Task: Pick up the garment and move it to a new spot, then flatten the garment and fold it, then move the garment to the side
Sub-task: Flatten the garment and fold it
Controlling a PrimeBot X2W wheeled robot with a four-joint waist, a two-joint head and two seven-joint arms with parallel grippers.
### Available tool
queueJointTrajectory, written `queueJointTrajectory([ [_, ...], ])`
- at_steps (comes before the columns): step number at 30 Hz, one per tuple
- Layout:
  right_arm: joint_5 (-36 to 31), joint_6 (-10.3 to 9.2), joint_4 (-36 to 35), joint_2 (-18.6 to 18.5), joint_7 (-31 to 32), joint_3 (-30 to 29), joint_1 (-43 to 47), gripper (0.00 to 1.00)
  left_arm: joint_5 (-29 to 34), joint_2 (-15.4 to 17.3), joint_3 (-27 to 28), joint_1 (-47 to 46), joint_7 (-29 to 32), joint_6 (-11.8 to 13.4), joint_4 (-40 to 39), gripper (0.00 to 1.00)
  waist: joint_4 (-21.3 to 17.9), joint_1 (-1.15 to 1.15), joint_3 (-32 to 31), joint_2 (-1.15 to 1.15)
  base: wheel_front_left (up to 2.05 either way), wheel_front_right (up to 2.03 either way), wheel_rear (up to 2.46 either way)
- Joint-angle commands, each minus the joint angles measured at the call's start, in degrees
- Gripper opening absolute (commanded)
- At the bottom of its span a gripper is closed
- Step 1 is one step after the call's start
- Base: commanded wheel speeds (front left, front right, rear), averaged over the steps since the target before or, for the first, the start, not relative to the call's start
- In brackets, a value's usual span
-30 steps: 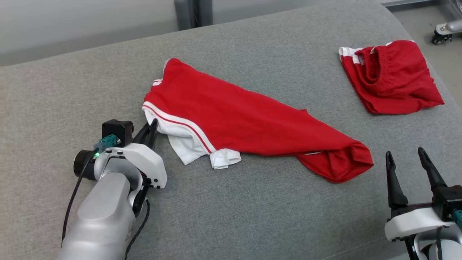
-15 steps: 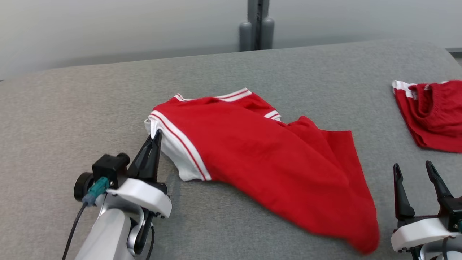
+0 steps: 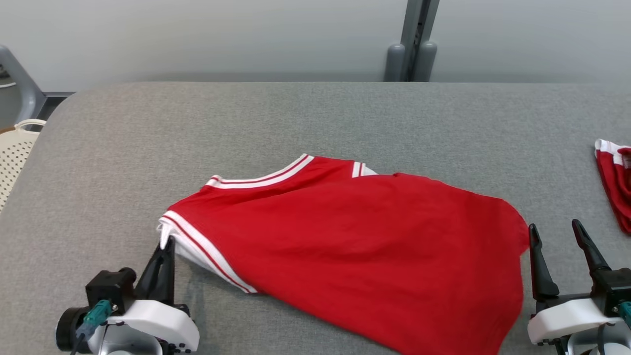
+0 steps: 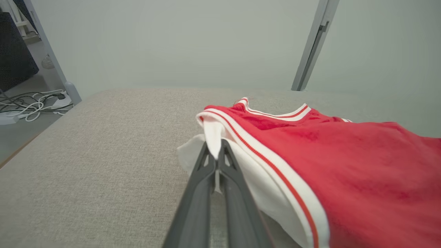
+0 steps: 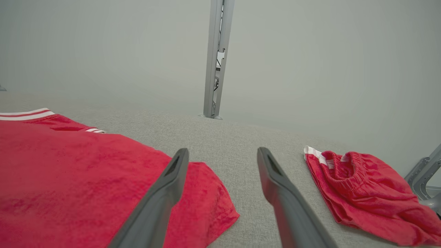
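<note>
Garment [image 3: 355,246], a red jersey with white and red trim, lay across the near middle of the grey fabric-covered table [image 3: 296,118], neckline toward the far side. You had the left pincer [image 3: 166,242] clenched on the white-trimmed edge at the jersey's left end. Your left wrist view showed the two dark fingers pressed together with a strip of white cloth caught between them, and that corner was raised a little off the table. Your right pincer [image 3: 554,228] stood released at the near right, its fingers spread and pointing to the far side with nothing between them. Its left finger was just beside the jersey's right edge; I cannot tell whether it touched the cloth. A second red garment [image 3: 615,183], bunched around an elastic waistband, sat farther right on the table, apart from the jersey. A cream perforated basket [image 3: 12,153] showed beyond the table's left edge, and a grey post [image 3: 413,49] rose behind the far edge.
</note>
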Motion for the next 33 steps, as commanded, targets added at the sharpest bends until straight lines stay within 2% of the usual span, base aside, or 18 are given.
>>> queueJointTrajectory([
  [1, -0.1, 0.01, 0.0, -0.4, -0.2, -0.3, -0.6, 1.00, -0.4, 0.5, 0.8, 0.4, 0.5, 0.9, -0.2, 0.00, -0.9, 0.00, 0.5, 0.00, 0.00, 0.00, 0.00],
  [6, -0.1, 0.01, 0.4, -0.3, 0.0, -0.3, -0.9, 1.00, -1.3, 0.7, 1.8, -0.5, 1.9, 1.8, 2.4, 0.00, -2.6, 0.00, 1.3, 0.00, 0.00, 0.00, 0.00],
  [14, -0.2, 0.01, 1.1, -0.6, 0.7, -1.2, -1.6, 1.00, -2.8, -1.0, 1.7, -6.2, 0.2, 0.5, 10.6, 0.00, -5.0, 0.00, 2.4, 0.00, 0.00, 0.00, 0.00],
  [15, -0.3, 0.01, 1.2, -0.6, 0.9, -1.4, -1.7, 1.00, -3.2, -1.4, 1.9, -7.0, -0.4, 0.5, 11.7, 0.07, -5.1, 0.00, 2.5, 0.00, 0.00, 0.00, 0.00],
  [17, -0.3, 0.01, 1.6, -0.6, 1.3, -1.6, -1.7, 1.00, -3.5, -1.8, 2.1, -8.5, -1.6, 0.0, 14.1, 0.35, -5.2, 0.00, 2.6, 0.00, 0.00, 0.00, 0.00],
  [18, -0.3, 0.01, 1.8, -0.7, 1.5, -1.7, -1.8, 1.00, -3.5, -1.9, 2.1, -9.3, -2.3, -0.1, 15.3, 0.54, -5.2, 0.00, 2.6, 0.00, 0.00, 0.00, 0.00],
  [19, -0.3, 0.01, 1.9, -0.8, 1.6, -1.7, -1.9, 1.00, -3.5, -2.0, 2.0, -10.1, -3.0, -0.3, 16.4, 0.87, -5.1, 0.00, 2.6, 0.00, 0.00, 0.00, 0.00],
  [20, -0.3, 0.01, 2.1, -0.8, 1.8, -1.8, -2.0, 1.00, -3.6, -2.2, 2.0, -10.8, -3.5, -0.6, 17.5, 1.00, -5.0, 0.00, 2.5, 0.00, 0.00, 0.00, 0.00],
  [28, -0.3, 0.01, 3.1, -2.7, 3.8, -0.7, -3.1, 1.00, -3.4, -2.4, 2.7, -11.5, -7.0, -1.7, 20.5, 1.00, -2.1, 0.00, 0.7, 0.00, 0.00, 0.00, 0.00],
  [33, 1.6, 0.00, 5.5, -6.1, 9.0, 4.0, -5.0, 1.00, -2.5, -3.0, 2.4, -9.5, -7.6, -2.3, 18.1, 1.00, 0.6, 0.00, -0.6, 0.00, 0.00, 0.00, 0.00],
])
